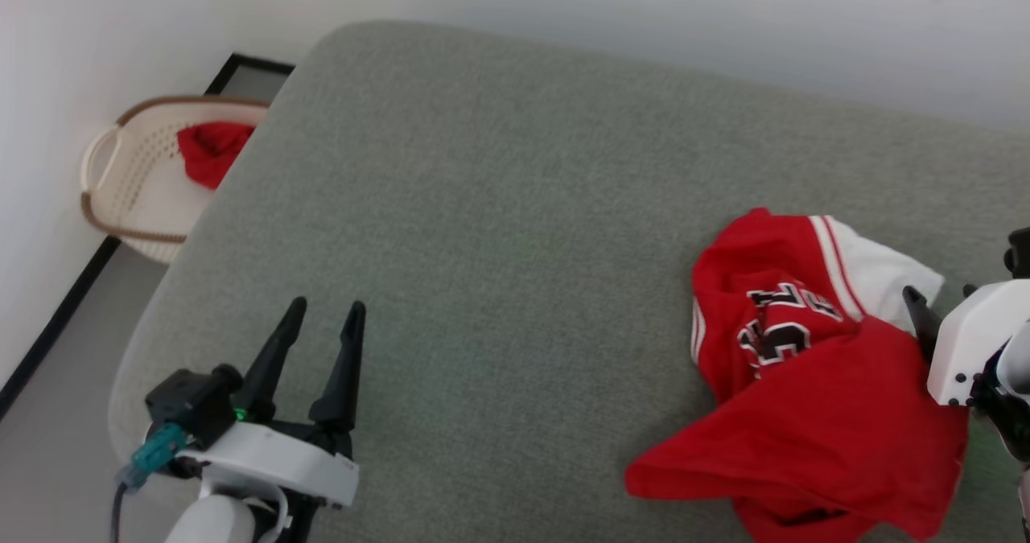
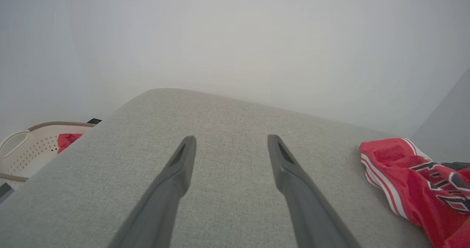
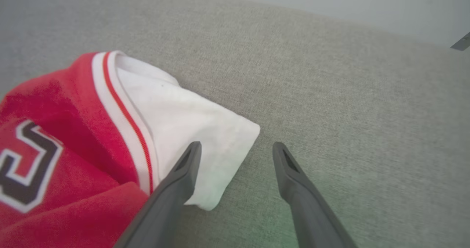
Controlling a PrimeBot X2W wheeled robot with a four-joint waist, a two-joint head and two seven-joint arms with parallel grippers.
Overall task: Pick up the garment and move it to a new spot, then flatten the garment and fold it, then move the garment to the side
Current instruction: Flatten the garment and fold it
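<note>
**Inspector:** Location of the garment?

**Assessor:** The garment (image 1: pixel 805 382) lies crumpled at the right of the grey-green padded surface (image 1: pixel 499 205). Its lettering faces up and 1 white sleeve (image 3: pixel 191 130) sticks out at the back. It is not yet lifted.

**Inspector:** Arm poses?

**Assessor:** The right gripper (image 3: pixel 237 147) hangs low at the sleeve's hem. Its 2 fingers (image 3: pixel 176 189) are released wide and hold nothing; 1 is over white cloth, the other over bare padding. The left gripper (image 1: pixel 326 310) sits at the near left, well apart from the garment, with its fingers likewise released and empty.

**Inspector:** Recommendation for the pick-up?

**Assessor:** In my judgement, straddle the hem and press down to the padding before closing, so the fingers pinch cloth and do not skate over it. A sleeve-only hold will likely let the body trail, so bring the left arm to the opposite shoulder.
</note>
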